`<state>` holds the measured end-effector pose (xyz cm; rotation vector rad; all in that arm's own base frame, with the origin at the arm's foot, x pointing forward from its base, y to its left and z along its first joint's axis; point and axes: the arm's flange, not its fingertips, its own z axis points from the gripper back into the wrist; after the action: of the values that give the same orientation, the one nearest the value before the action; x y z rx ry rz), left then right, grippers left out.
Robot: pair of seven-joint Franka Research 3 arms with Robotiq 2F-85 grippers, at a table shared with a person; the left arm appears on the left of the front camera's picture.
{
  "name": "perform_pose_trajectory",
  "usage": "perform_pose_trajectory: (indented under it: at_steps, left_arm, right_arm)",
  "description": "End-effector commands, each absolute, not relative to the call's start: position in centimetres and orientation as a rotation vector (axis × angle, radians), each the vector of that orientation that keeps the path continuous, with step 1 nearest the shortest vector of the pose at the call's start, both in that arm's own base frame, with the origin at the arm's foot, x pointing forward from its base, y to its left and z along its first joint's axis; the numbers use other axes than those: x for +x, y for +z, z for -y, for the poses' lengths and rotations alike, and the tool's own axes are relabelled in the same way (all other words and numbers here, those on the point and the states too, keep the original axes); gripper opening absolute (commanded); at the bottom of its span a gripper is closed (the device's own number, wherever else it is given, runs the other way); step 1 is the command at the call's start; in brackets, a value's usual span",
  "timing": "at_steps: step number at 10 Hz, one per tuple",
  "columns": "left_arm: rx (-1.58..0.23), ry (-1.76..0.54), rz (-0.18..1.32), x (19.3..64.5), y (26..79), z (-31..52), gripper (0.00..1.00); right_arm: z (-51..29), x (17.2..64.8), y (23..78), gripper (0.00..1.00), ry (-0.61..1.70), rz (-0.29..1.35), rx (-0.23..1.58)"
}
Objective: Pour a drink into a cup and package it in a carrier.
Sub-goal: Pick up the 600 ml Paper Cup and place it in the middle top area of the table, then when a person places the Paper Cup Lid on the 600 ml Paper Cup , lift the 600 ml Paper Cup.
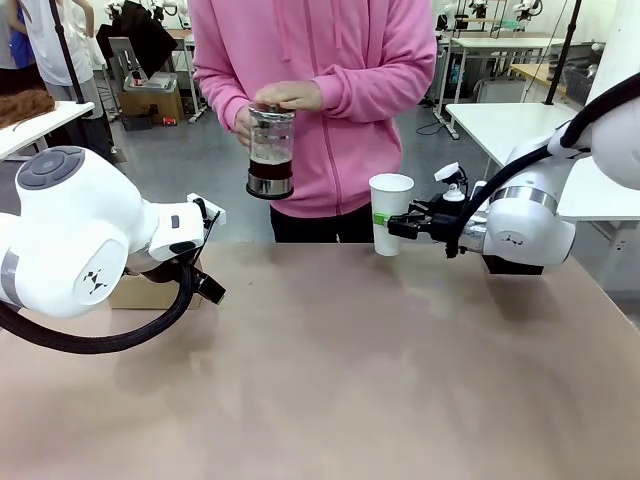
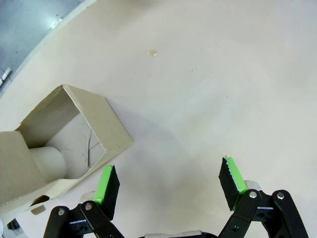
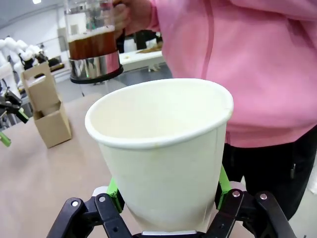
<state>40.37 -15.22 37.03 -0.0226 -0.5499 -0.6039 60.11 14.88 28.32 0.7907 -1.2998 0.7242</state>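
Observation:
A person in a pink top holds a clear glass press jug (image 1: 271, 150) of dark brown drink in both hands, chest-high above the table's far edge. To its right, my right gripper (image 1: 397, 226) is shut on the tall white paper cup (image 1: 390, 212), holding it upright and lidless. In the right wrist view the cup (image 3: 163, 144) looks empty between the green pads (image 3: 222, 187), and the jug (image 3: 93, 44) hangs up and to the left of it. My left gripper (image 2: 170, 182) stands open over bare table, beside the brown cardboard carrier (image 2: 101, 124).
The carrier (image 1: 150, 293) sits at the table's left, partly behind my left arm; something white and round (image 2: 49, 161) rests inside it. It also stands off to the left in the right wrist view, carrier (image 3: 47, 111). White tables (image 1: 500, 125) lie beyond the far edge.

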Motion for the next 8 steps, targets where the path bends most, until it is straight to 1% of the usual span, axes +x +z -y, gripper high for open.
perform_pose_trajectory:
  at_steps: [1, 2, 3, 8]
  left_arm:
    - [-0.025, -0.603, 0.550, 40.35, 37.06, 15.18, 1.00]
    - [-0.025, -0.603, 0.550, 40.35, 37.06, 15.18, 1.00]
    - [-0.025, -0.603, 0.550, 40.35, 37.06, 15.18, 1.00]
    - [-0.025, -0.603, 0.550, 40.35, 37.06, 15.18, 1.00]
  right_arm:
    - [-15.41, 60.08, 27.80, 0.80, 0.747, 1.374, 0.809]
    - [-15.10, 59.82, 27.92, 0.80, 0.812, 1.350, 0.870]
    - [-14.86, 60.18, 28.02, 0.80, 0.731, 1.314, 0.806]
    - [-14.86, 60.18, 28.02, 0.80, 0.731, 1.314, 0.806]
